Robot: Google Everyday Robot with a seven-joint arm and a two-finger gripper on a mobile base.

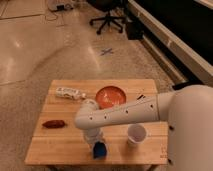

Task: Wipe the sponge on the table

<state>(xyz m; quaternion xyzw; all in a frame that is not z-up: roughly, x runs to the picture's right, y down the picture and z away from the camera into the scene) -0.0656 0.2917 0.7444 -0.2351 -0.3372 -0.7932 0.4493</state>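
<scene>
The small blue sponge [99, 149] rests on the light wooden table [60, 145] near its front edge, a little left of the middle. My gripper [96, 141] points straight down from the white arm and is shut on the sponge, pressing it against the tabletop. The arm's wrist hides the top of the sponge.
A white cup [136, 135] stands just right of the sponge. An orange bowl [111, 96] sits at the back middle and a plastic bottle [69, 92] lies at the back left. A reddish-brown elongated item [53, 123] lies at the left. An office chair [107, 17] stands far off on the floor.
</scene>
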